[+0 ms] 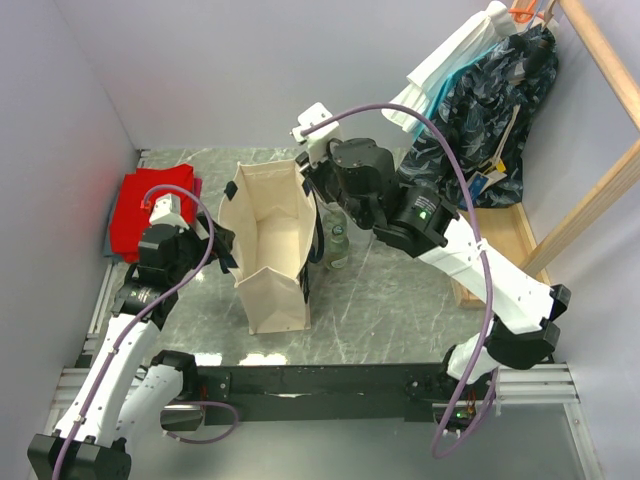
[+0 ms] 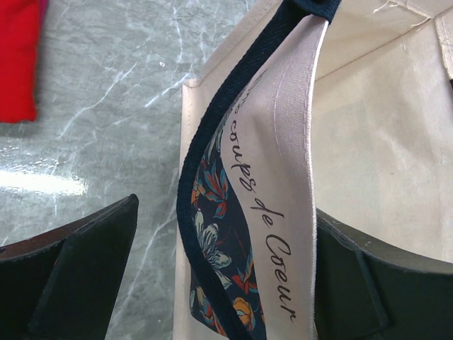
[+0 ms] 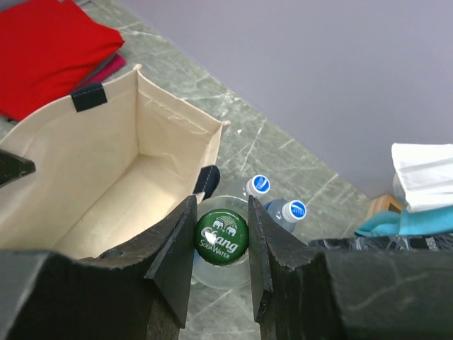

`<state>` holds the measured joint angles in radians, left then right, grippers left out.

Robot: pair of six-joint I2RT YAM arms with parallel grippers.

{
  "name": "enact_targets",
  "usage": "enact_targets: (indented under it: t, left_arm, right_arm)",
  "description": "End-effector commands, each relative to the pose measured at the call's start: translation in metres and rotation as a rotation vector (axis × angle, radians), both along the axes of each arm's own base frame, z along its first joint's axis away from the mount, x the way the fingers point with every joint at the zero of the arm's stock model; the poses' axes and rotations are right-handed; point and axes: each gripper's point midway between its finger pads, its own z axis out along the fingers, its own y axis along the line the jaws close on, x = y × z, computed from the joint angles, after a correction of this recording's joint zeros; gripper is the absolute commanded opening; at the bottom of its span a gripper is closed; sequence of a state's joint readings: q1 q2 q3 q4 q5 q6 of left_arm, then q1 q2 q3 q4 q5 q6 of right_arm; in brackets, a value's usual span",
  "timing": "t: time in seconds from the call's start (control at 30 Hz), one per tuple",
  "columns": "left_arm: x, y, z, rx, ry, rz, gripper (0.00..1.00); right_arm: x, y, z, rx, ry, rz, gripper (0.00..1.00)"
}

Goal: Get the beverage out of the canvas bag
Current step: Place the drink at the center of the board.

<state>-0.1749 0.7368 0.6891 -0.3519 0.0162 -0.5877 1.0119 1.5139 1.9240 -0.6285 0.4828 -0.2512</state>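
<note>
The right arm stretches forward and across, wrist bent down, and the right hand (image 3: 221, 212) is closed tight on the beverage (image 3: 221, 237), a clear bottle with a round green printed cap pinched between the dark angular fingers. The bottle is outside the canvas bag (image 3: 106, 163), right against the bag's corner on the hand's left. The bag is a stiff, boxy beige tote with its mouth gaping. Just beyond the fingers stand two small blue-capped bottles (image 3: 260, 185) on the grey veined tabletop (image 3: 283, 149). Farther off to the left lies a folded red cloth (image 3: 49, 49). The left arm is folded up, and the left hand (image 2: 226, 209) spreads wide, straddling the bag's rim and navy strap (image 2: 241, 92) without pinching them.
</note>
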Motion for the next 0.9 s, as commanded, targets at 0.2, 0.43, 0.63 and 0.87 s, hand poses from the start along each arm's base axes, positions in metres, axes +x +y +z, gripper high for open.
enact_targets:
  t: [0.2,0.43,0.63,0.87]
  left_arm:
    - [0.004,-0.006,0.016,-0.006,-0.051,-0.031,0.96]
    - [0.004,-0.007,0.016,-0.008,-0.051,-0.037,0.96]
    - [0.004,-0.008,0.016,-0.012,-0.05,-0.042,0.96]
    - [0.005,-0.009,0.016,-0.012,-0.051,-0.05,0.96]
  right_arm:
    - [-0.003,-0.052,0.073,0.245,-0.149,-0.115,0.0]
    - [-0.001,-0.066,0.068,0.272,-0.132,-0.136,0.0]
    - [0.002,-0.081,0.056,0.283,-0.104,-0.165,0.0]
    - [0.004,-0.098,0.042,0.295,-0.08,-0.207,0.0]
